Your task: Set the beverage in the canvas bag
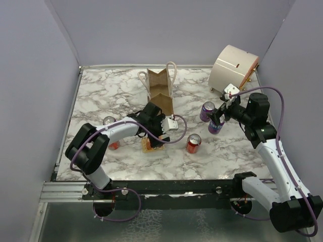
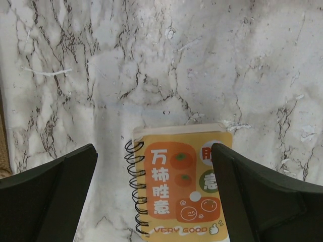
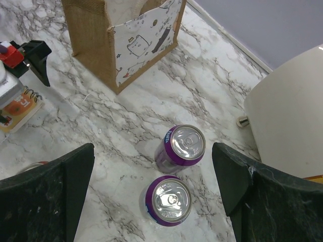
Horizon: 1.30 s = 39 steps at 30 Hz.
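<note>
The canvas bag (image 1: 160,94) stands upright and open at the table's middle back, with cream loop handles; its printed side shows in the right wrist view (image 3: 121,45). Two purple beverage cans stand side by side, one farther (image 3: 180,147) and one nearer (image 3: 168,200), at centre right in the top view (image 1: 207,111) (image 1: 216,126). My right gripper (image 3: 153,151) hovers open above them, holding nothing. My left gripper (image 2: 154,151) is open low over an orange spiral notebook (image 2: 179,189), empty.
A red can (image 1: 193,143) stands in front of the bag. Another can (image 1: 109,121) sits by the left arm's elbow. A large cream drum-shaped container (image 1: 233,68) lies at the back right, close behind the purple cans. Purple walls enclose the table.
</note>
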### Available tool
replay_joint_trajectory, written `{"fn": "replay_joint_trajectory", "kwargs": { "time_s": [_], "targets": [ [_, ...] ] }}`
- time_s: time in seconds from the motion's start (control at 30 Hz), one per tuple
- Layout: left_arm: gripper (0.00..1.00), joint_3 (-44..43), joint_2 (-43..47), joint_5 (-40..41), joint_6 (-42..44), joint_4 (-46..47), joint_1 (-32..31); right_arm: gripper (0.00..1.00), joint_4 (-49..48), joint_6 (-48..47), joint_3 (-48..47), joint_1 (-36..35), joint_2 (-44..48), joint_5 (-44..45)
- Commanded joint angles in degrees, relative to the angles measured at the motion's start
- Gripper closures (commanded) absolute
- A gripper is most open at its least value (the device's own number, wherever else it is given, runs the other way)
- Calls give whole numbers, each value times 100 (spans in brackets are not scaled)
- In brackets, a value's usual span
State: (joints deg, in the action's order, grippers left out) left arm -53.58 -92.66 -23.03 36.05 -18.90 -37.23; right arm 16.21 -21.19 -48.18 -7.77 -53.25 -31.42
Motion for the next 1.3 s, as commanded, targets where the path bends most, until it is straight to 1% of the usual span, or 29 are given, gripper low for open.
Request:
{"fn": "replay_joint_trajectory", "kwargs": {
  "time_s": [0.0,0.1,0.2,0.4,0.5,0.73,0.97,1.13,1.2,1.27],
  "targets": [
    [1,-265,-331,-289,-139,150,-97,0,-198,-102,71,4,-8,-30],
    [1,-360,-612,-387,-258,94,-129,0,-197,-140,93,4,-16,8],
    [1,-343,-703,-331,-128,-69,-206,0,-206,-149,103,4,-16,25],
    [18,-151,-492,129,337,-840,-214,0,-230,-218,145,4,-36,48],
    [22,80,-79,383,477,-1267,-214,0,-241,-217,152,4,-40,33],
    [25,772,814,639,605,-2113,-214,0,-232,-216,152,4,-93,-2],
    [27,1004,1332,844,712,-2952,-214,0,-241,-213,160,8,-139,35],
    [25,743,1840,1346,908,-3198,-138,0,-232,-214,152,4,-148,24],
    [22,470,2059,1419,880,-3061,-10,0,-224,-219,152,4,-143,21],
    [20,187,2265,1394,751,-2707,183,0,-223,-213,152,4,-134,8]
  ]
}}
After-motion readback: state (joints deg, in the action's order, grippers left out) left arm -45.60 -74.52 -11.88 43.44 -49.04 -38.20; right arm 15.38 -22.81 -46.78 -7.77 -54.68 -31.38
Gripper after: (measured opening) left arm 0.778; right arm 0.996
